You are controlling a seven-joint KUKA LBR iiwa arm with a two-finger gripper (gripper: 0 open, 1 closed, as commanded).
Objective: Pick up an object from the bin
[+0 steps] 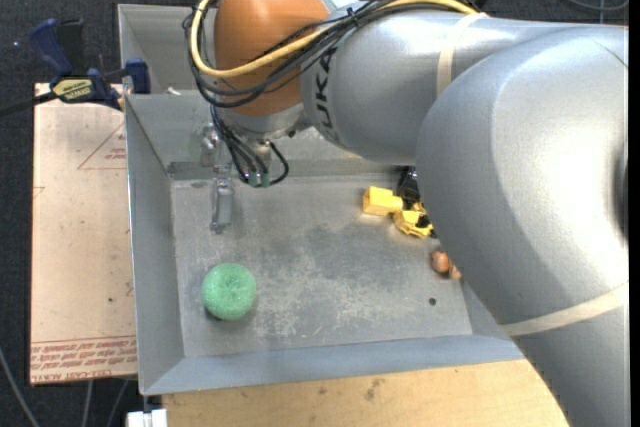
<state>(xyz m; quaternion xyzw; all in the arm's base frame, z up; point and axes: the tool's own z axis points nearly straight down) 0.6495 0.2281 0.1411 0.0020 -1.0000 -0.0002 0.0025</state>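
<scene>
Gripper (221, 207) low over bare floor, upper-left of bin (150, 245) — open or clenched, cannot tell. Green ball (230, 292) near, yellow toy (393, 207) well apart, both untouched — pick not yet made.

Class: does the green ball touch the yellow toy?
No, the green ball lies lower left, well apart from the yellow toy.

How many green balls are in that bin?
1. The green ball lies in the lower left corner of the bin as seen. The arm covers its right side, so another may be hidden.
</scene>
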